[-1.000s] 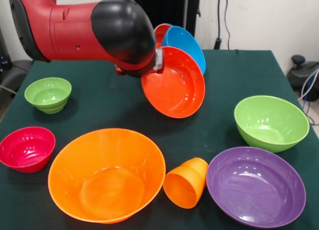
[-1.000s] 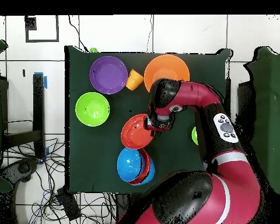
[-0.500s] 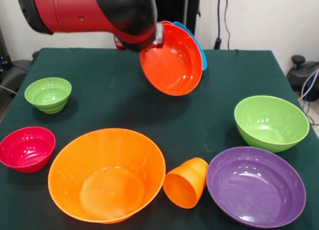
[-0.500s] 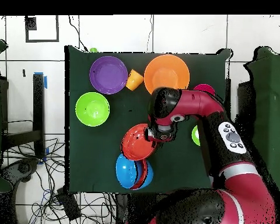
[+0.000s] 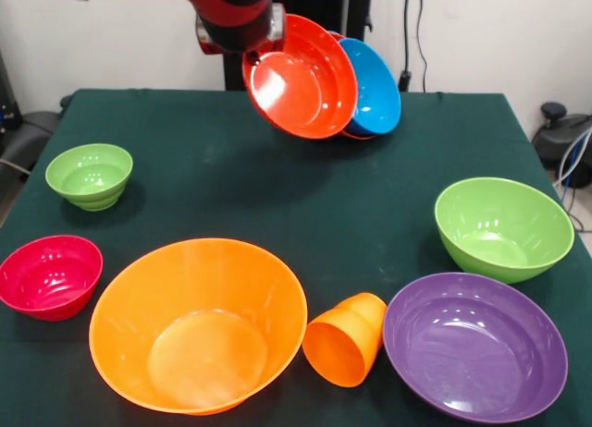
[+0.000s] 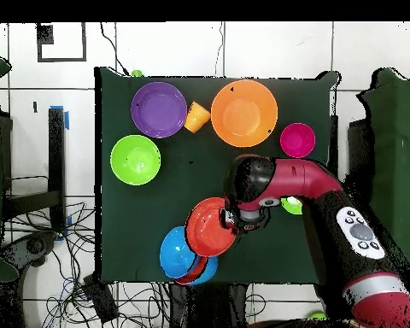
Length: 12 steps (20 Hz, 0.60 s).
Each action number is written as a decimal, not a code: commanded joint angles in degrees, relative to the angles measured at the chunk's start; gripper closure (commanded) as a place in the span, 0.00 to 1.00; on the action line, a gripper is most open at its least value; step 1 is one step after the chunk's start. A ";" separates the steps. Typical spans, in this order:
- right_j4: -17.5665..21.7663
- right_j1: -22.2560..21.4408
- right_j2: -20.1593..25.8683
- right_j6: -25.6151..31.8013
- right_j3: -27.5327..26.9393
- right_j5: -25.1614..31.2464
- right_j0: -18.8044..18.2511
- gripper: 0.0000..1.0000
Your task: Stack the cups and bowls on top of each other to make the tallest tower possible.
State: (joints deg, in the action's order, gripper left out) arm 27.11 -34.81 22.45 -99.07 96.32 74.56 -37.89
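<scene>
Front view: tilted red-orange bowl (image 5: 301,78) at gripper (image 5: 269,27); no legible writing.

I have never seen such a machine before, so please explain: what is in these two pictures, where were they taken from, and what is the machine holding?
It is a red and black robot arm at a green table. One camera faces the robot across the table; the other looks straight down from above.

The arm's end meets the rim of a red-orange bowl, tilted in the air; the fingers are hidden. Behind it is a blue bowl.

On the table are a large orange bowl, an orange cup on its side, a purple bowl, two green bowls, large and small, and a magenta bowl.
</scene>
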 commanded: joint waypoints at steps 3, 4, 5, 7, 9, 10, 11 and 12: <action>5.62 -1.86 1.47 7.79 11.51 -8.51 -1.73 1.00; 5.10 -1.63 1.80 7.35 12.20 -9.44 -2.11 1.00; 4.91 -1.40 2.12 7.16 12.53 -10.26 -2.30 1.00; 4.86 -1.28 2.24 5.78 13.34 -12.10 -1.93 1.00; 4.81 -0.92 2.36 5.03 11.96 -11.56 -0.98 1.00; 4.79 -0.69 2.37 4.67 11.09 -11.07 -0.47 1.00; 5.20 -0.27 2.34 4.92 9.81 -10.42 -0.08 1.00; 5.00 -0.28 2.42 5.19 8.67 -9.07 0.23 1.00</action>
State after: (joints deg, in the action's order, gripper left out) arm 28.62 -37.04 22.44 -99.07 103.74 67.95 -40.24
